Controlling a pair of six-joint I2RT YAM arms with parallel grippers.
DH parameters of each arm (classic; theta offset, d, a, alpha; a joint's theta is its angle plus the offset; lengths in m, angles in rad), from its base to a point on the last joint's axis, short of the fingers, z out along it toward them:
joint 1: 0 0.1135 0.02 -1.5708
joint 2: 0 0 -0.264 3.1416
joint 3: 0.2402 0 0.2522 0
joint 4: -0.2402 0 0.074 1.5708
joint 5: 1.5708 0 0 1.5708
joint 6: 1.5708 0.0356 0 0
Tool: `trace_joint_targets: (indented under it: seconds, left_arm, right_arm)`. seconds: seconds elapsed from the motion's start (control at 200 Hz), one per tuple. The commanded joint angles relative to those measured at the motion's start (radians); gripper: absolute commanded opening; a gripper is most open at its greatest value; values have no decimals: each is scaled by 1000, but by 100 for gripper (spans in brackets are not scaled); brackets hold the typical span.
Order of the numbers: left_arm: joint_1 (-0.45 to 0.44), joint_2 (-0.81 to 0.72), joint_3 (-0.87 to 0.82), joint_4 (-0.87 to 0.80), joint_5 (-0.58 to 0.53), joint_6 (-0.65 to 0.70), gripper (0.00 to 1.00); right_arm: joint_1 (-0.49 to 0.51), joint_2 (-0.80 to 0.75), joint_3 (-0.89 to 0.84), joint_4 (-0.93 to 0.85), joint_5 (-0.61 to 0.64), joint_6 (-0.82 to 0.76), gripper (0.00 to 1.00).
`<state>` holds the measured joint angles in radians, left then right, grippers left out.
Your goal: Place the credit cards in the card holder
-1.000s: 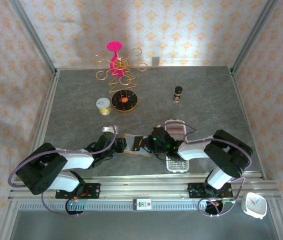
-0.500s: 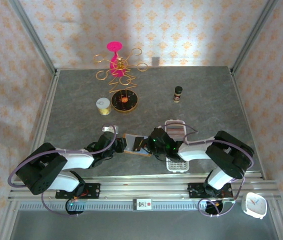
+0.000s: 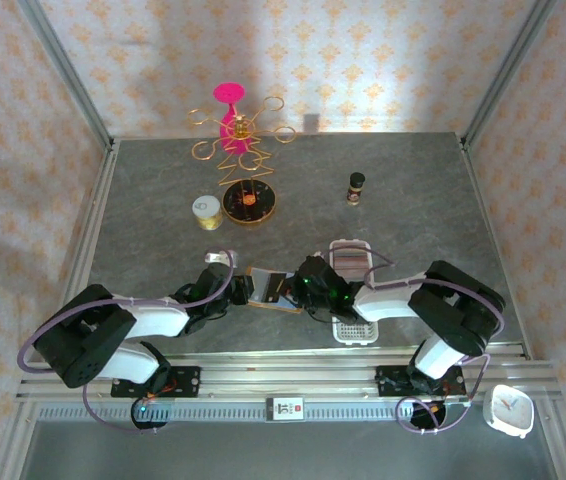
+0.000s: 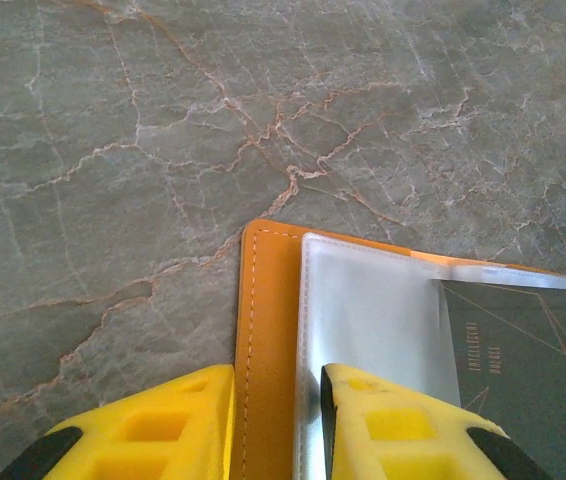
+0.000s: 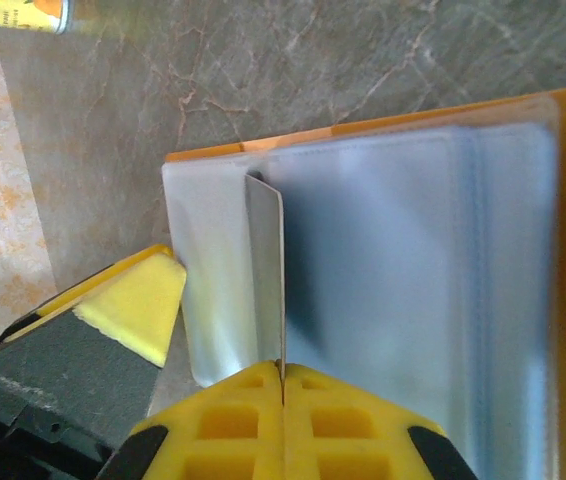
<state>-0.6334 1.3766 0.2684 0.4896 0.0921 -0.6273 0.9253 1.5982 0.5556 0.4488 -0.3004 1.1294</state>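
A thin pale grey plastic credit card (image 5: 266,270) is pinched edge-on between the clenched fingers of the right gripper (image 5: 283,372). It is held upright over the small orange-tan leather-like folding card holder (image 4: 266,330), which is laid open on the grey marbled table (image 4: 163,130) between the two arms. The card's far end is seen at the seam between a narrow clear plastic sleeve (image 5: 213,280) and the wider stack of sleeves beside it. Whether it is inside a pocket cannot be told.

The left gripper (image 4: 277,385) is set with its jaws partly apart, astride the holder's stitched orange border. One finger is placed over a clear sleeve and the other over the table, and whether the holder is pressed down cannot be told. No other credit card is seen lodged in a sleeve.

Several failures are judged possible:
- The grey card could be pushed between two sleeves instead of into a pocket, since the mouths are soft, clear and closely stacked.
- A sleeve lip could be caught and buckled if the card is driven in tilted.
- The holder could be dragged across the smooth table if it is not firmly pinned.
- The card could be twisted in the narrow pinch.
- The two grippers, just beside each other, could be knocked together.
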Motion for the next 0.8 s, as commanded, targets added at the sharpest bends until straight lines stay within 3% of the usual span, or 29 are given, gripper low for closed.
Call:
trace_joint_targets:
  seconds: [0.0, 0.425, 0.506, 0.656, 0.796]
  left_arm:
    - [-9, 15, 17, -19, -9, 17, 27]
    - [-9, 15, 20, -35, -26, 20, 27]
    - [-9, 13, 21, -37, -26, 21, 27]
    - [-9, 9, 20, -37, -25, 21, 27]
    - [-10, 9, 18, -33, -20, 20, 27]
  right_arm:
    - [10, 17, 17, 20, 4, -9, 0]
    - [10, 53, 32, 46, 13, -68, 0]
    - [10, 40, 41, -18, 52, -102, 6]
    - [10, 17, 71, -155, 133, -146, 29]
    - [10, 5, 94, -221, 174, -177, 27]
